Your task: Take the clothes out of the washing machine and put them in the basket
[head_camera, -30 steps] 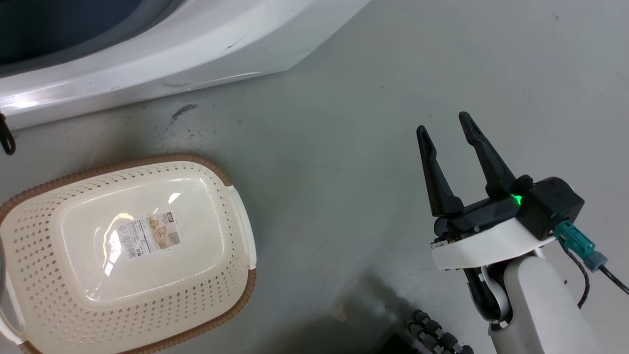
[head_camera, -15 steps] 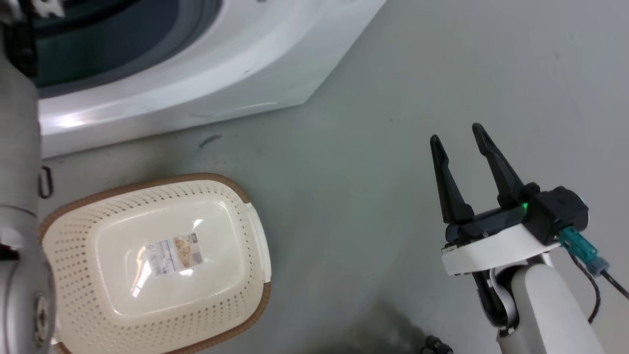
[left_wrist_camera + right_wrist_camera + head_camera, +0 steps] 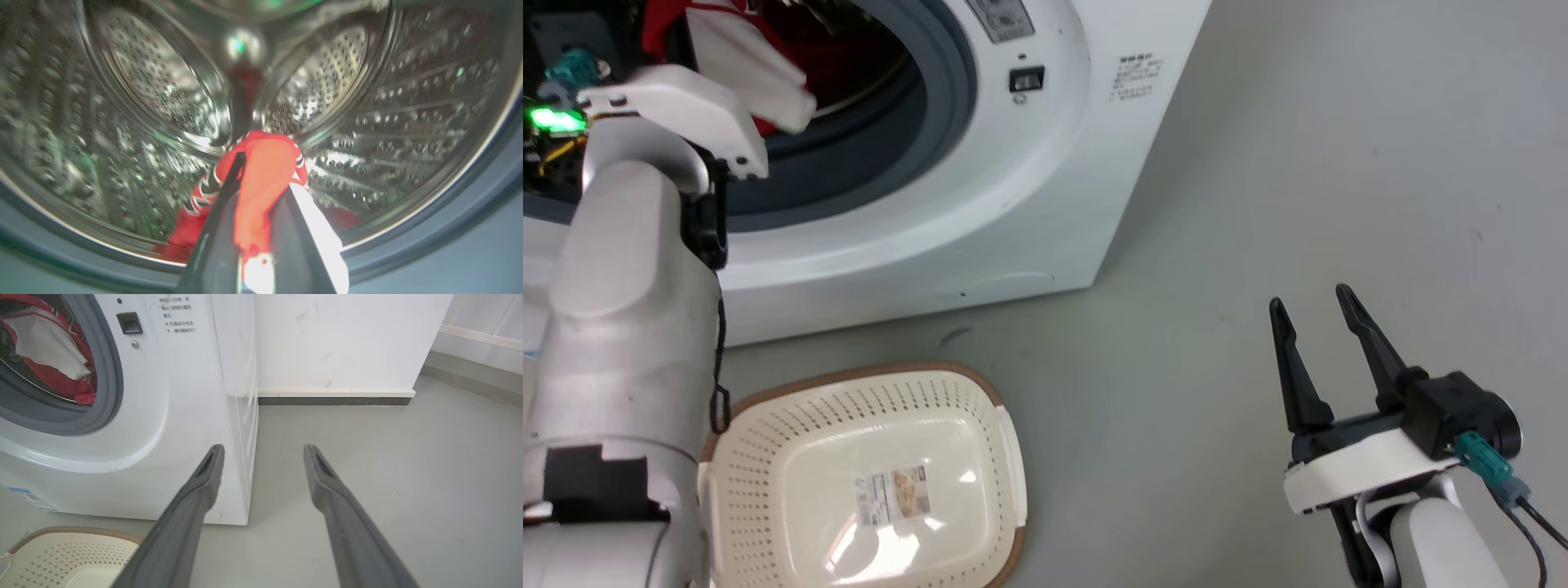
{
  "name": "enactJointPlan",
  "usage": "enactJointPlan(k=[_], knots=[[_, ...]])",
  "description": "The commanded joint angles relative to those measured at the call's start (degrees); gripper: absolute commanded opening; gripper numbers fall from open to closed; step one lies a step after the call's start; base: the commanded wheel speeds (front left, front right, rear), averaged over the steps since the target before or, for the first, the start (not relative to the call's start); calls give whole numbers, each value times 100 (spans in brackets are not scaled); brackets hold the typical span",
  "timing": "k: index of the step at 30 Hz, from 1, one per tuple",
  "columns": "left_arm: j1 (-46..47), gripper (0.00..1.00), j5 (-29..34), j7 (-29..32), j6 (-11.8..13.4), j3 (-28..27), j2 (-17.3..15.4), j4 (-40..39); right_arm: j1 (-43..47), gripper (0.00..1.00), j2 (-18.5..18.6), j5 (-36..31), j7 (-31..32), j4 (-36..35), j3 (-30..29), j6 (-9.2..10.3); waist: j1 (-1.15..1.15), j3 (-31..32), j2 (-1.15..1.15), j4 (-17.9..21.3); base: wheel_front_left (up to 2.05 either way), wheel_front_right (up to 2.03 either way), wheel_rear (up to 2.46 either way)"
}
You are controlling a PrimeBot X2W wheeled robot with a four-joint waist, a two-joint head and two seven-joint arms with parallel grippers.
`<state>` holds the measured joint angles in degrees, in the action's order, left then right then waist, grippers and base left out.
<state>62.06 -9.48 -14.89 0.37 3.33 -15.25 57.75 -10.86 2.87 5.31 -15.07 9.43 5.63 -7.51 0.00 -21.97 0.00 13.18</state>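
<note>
The white washing machine point(image 3: 1013, 204) stands with its round opening facing me. Red clothes point(image 3: 658, 24) lie inside it, and my left forearm point(image 3: 629, 269) reaches into the opening. In the left wrist view my left gripper point(image 3: 265, 171) is shut on a red garment point(image 3: 265, 163) with black-and-white trim, held up inside the steel drum point(image 3: 408, 102). More red fabric point(image 3: 184, 232) hangs below it. The cream basket point(image 3: 849, 374) sits on the floor in front of the machine with nothing in it. My right gripper point(image 3: 1308, 299) hovers open over the floor to the right.
Grey floor point(image 3: 1298, 147) spreads to the right of the machine. In the right wrist view a white wall point(image 3: 347, 343) with a dark skirting stands behind the machine point(image 3: 184, 396), with the basket point(image 3: 81, 547) at the lower left and red clothes point(image 3: 53, 381) in the opening.
The head camera has swung upward, so the basket and right gripper sit lower in the picture and the drum opening shows. My left arm has come into view, reaching into the drum.
</note>
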Motion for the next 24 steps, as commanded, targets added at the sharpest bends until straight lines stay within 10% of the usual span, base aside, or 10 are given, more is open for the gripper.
enactJointPlan(k=[1, 24], knots=[[-212, 0, 13, -40, -62, -4, 59, -183, 123, 100, 1, -14, -15, 23, -47, 4, 0, 445, 0, -256, 0, 0, 0], [-3398, 0, 156, -33, -450, -377, 816, -3818, 1189, 100, 0, -124, 249, -256, -549, 4, 0, 2017, 0, -918, 0, 0, 0]])
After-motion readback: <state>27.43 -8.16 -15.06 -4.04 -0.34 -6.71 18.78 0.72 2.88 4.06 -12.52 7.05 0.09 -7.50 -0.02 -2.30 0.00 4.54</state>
